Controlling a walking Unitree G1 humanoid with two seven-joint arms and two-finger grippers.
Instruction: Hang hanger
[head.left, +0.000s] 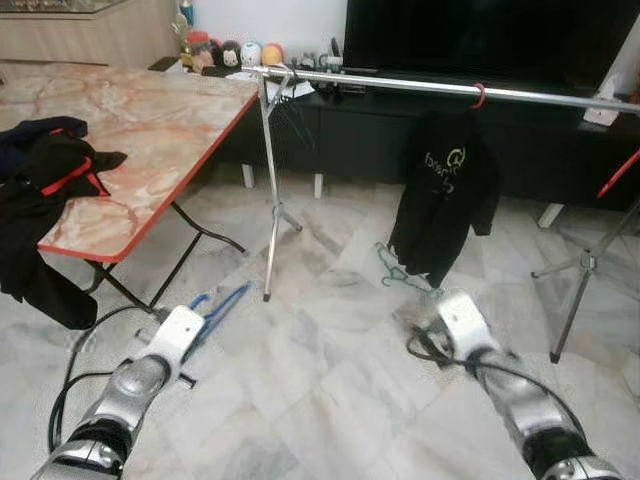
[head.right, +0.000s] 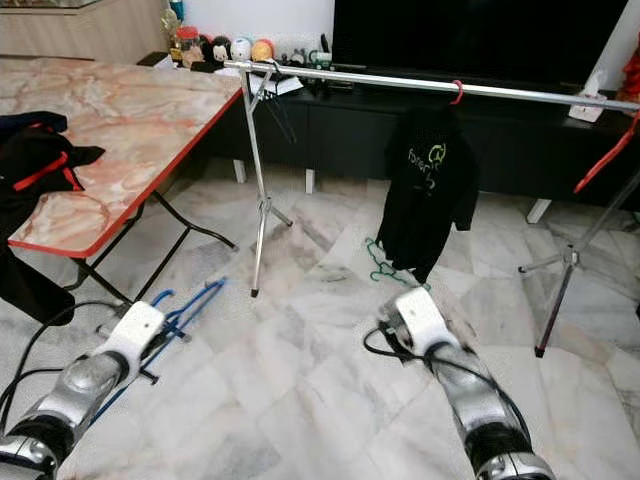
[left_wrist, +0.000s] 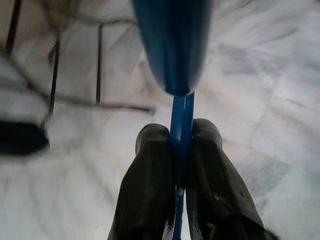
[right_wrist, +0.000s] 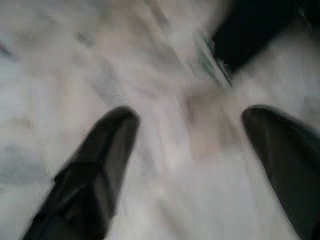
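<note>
Fingers (left_wrist: 150, 185) of my left gripper (left_wrist: 179, 150) are clamped on the thin blue plastic hanger (left_wrist: 176, 55), whose wire runs up between them and broadens into a blurred blue mass close to the lens. From the head camera I see that hanger (head.left: 218, 308) low over the pale marble floor (head.left: 330, 380), beside the folding legs of the marble-patterned table with red edging (head.left: 150, 130); the gripper's fingers are tucked behind the white end of the arm there. My right gripper (right_wrist: 187, 145) hangs over the floor with its fingers spread wide and nothing between them; that wrist picture is smeared, and I can only make out a dark shape and a greenish streak ahead. A long silver clothes rail on tripod stands (head.left: 400, 85) crosses in front of the black TV cabinet (head.left: 540, 150). A black top (head.left: 445, 190) hangs from it on a red hook (head.left: 479, 96). A green hanger (head.left: 398, 270) lies on the floor just below that top, partly hidden by it. Black and red clothing (head.left: 45, 190) drapes over the table's near corner, cut off at the frame edge.
</note>
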